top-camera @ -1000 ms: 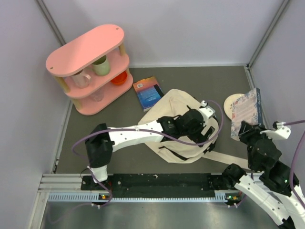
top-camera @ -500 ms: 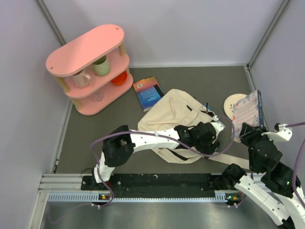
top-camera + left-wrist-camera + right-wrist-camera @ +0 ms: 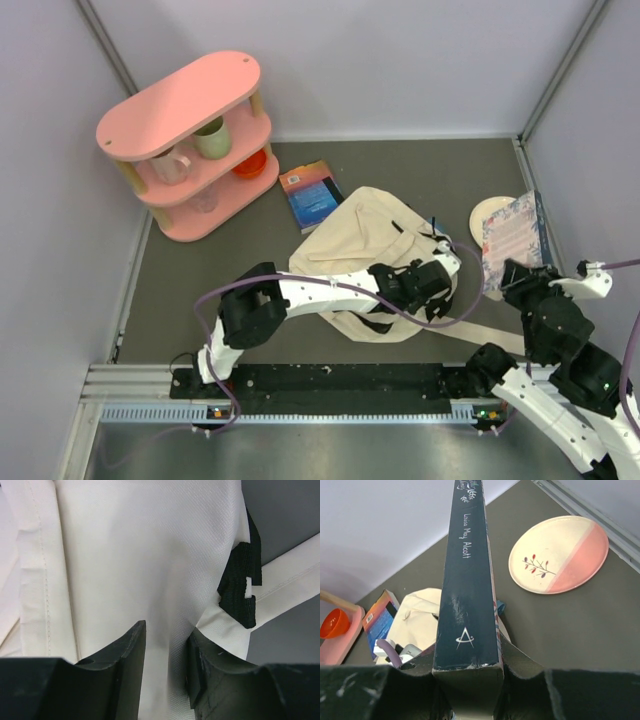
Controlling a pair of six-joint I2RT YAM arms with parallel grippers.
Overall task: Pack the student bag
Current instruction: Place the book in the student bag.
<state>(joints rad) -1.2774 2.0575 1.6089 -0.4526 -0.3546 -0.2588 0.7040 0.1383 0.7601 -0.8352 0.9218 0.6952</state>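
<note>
Left pincer (image 3: 166, 630) is closing on limp, light canvas of the student bag (image 3: 140, 555); the stitched strap (image 3: 285, 585) looks the surer hold. Right pincer (image 3: 468, 660) clamps the Alcott book (image 3: 465, 570).

Left arm (image 3: 320, 288): white moulded link shells, blocky black joint housings, purple cable (image 3: 200, 310) looping off it. Right arm (image 3: 560, 335): same white-and-black build, second purple cable (image 3: 620, 262) at wrist. Left gripper (image 3: 166, 630): matte black wedge-shaped fingers. Right gripper (image 3: 470, 660): black body, white-flecked scuffs.
</note>
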